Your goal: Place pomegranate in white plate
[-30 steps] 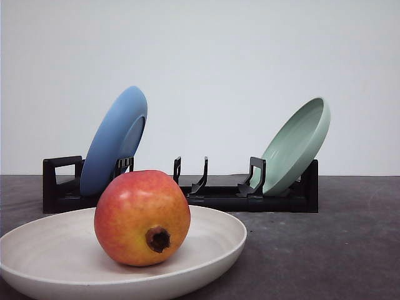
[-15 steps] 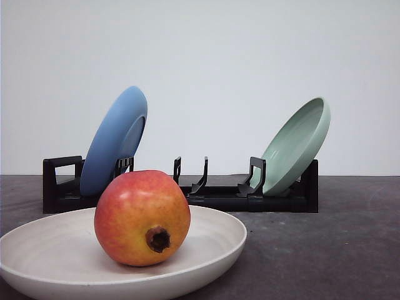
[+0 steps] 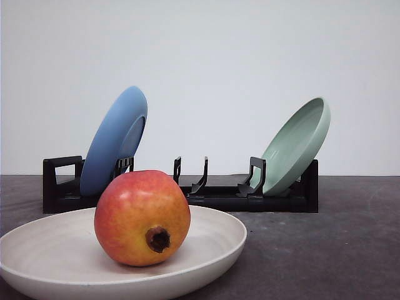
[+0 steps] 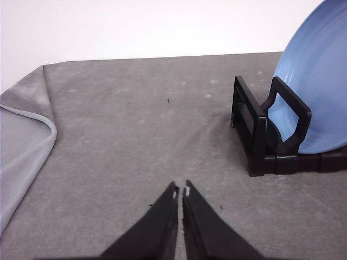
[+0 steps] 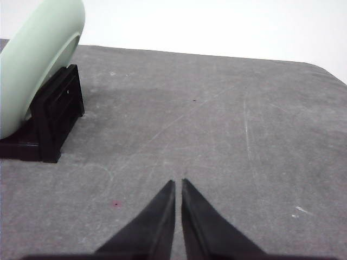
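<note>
Since the pomegranate (image 3: 142, 217) already sits in the white plate (image 3: 37, 250), I judge the only risk a roll if the surface (image 3: 325, 250) is bumped. Wrist views add both end effectors, left (image 4: 180, 191) and right (image 5: 178, 184), closed on nothing, near the rack (image 3: 212, 195).

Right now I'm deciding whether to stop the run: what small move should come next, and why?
Probably none beyond holding both arms parked. The pomegranate already rests inside the white plate, and the left gripper and right gripper are shut, empty, over bare table.
</note>
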